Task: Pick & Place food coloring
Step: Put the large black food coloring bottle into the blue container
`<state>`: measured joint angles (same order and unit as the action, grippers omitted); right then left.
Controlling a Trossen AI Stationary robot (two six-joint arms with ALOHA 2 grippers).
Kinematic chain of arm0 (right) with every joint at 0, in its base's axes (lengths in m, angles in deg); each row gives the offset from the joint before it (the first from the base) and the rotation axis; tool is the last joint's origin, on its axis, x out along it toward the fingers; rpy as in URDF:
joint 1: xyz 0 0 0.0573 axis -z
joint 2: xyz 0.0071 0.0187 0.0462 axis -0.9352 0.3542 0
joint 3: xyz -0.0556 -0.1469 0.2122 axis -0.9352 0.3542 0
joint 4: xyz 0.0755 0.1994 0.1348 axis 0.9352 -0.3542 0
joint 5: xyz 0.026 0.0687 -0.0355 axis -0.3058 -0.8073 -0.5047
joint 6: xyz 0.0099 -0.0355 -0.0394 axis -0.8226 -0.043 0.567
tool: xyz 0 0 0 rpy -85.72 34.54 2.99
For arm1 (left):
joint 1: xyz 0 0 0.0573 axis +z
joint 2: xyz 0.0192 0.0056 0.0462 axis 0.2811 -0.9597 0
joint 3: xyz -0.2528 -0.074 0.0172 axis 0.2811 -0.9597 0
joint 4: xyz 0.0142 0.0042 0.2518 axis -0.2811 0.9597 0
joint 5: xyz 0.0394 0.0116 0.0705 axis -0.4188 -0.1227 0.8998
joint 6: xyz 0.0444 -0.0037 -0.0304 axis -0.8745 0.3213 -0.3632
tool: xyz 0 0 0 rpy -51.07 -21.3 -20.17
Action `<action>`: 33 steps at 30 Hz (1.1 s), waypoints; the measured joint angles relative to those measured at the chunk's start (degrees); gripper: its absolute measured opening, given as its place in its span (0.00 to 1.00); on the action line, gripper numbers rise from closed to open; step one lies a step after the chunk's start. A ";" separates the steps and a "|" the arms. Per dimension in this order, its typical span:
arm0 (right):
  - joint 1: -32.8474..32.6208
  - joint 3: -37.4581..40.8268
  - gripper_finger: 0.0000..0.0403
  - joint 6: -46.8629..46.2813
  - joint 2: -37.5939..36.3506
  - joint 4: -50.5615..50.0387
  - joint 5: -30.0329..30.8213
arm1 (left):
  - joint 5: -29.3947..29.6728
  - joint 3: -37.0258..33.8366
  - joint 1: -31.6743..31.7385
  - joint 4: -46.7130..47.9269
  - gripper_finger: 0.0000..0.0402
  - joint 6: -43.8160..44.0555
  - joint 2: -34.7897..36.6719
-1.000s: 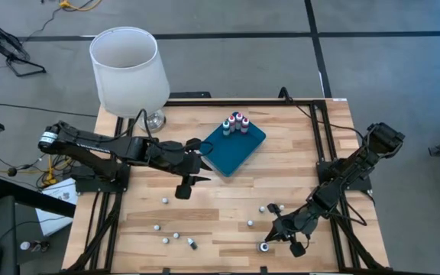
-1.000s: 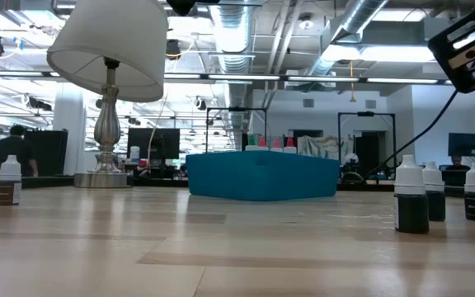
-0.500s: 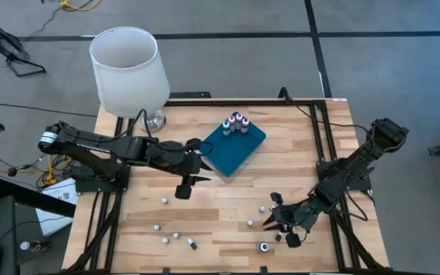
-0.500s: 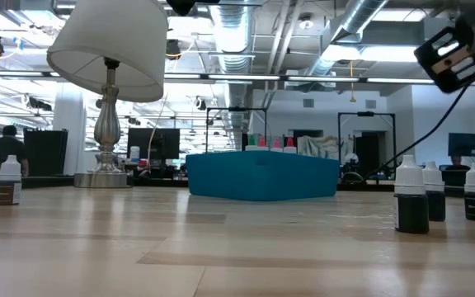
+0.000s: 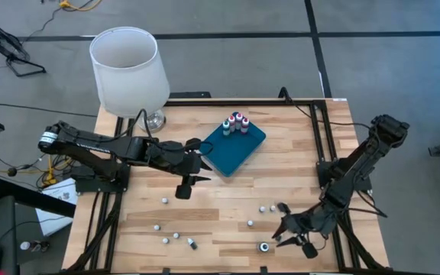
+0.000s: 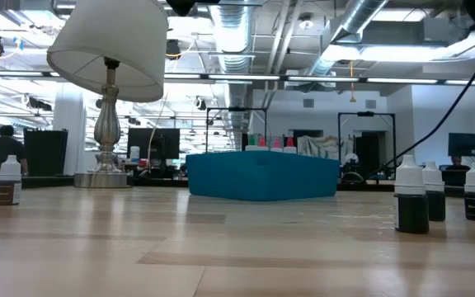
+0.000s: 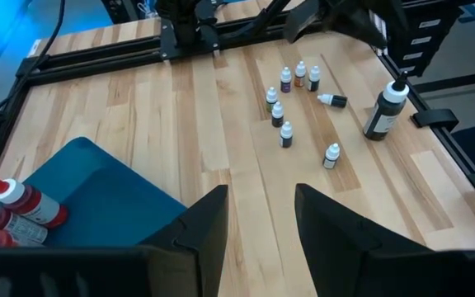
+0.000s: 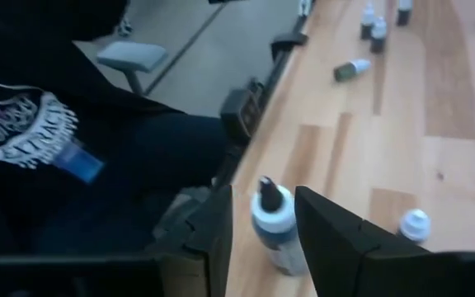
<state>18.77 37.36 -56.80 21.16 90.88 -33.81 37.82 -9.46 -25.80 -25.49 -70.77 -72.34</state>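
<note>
Several tiny food coloring bottles [image 5: 176,235] stand or lie scattered on the near half of the wooden table, with two more [image 5: 268,207] farther right. A few red-topped ones [image 5: 237,122] stand on the far corner of the teal tray [image 5: 235,149]. My left gripper [image 5: 205,164] hovers open at the tray's left edge; its wrist view shows the tray [image 7: 97,206] below it. My right gripper [image 5: 283,228] is open near the near right corner. A larger white bottle with a dark nozzle [image 8: 275,235] stands upright just ahead of its fingers, untouched.
A lamp with a white shade [image 5: 128,69] stands at the far left corner. The larger bottle [image 5: 264,246] sits close to the table's near edge. A person in dark clothing [image 8: 81,148] shows beyond that edge. Black frame rails [image 5: 323,145] run along the table's sides.
My right gripper swung from beside the larger bottle toward the far side and the two small bottles, then came back toward the near right corner, its arm shifting outward. The left arm and the bottles kept still.
</note>
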 joint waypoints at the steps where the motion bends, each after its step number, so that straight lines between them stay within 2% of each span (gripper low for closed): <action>1: -0.11 -0.03 0.32 0.38 0.48 0.73 -0.02 | 0.00 0.00 0.00 0.00 0.34 0.22 0.00; 16: 0.41 -0.03 0.42 1.23 2.68 3.30 -1.32 | -0.29 0.00 -0.14 0.00 0.34 1.73 0.00; 21: 2.17 -0.03 0.45 1.27 5.58 5.04 -1.82 | -0.31 0.00 -0.15 -0.01 0.34 1.71 0.00; 27: 5.03 -0.03 0.49 1.27 8.43 8.56 -8.67 | -0.31 0.00 -0.24 0.04 0.34 1.80 0.00; 33: 5.59 -0.06 0.50 1.30 9.10 9.20 -9.24 | -0.28 -0.01 -0.67 0.02 0.34 1.89 0.00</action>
<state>24.37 37.30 -55.50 30.26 100.08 -43.05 37.53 -9.47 -26.47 -25.47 -68.88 -72.34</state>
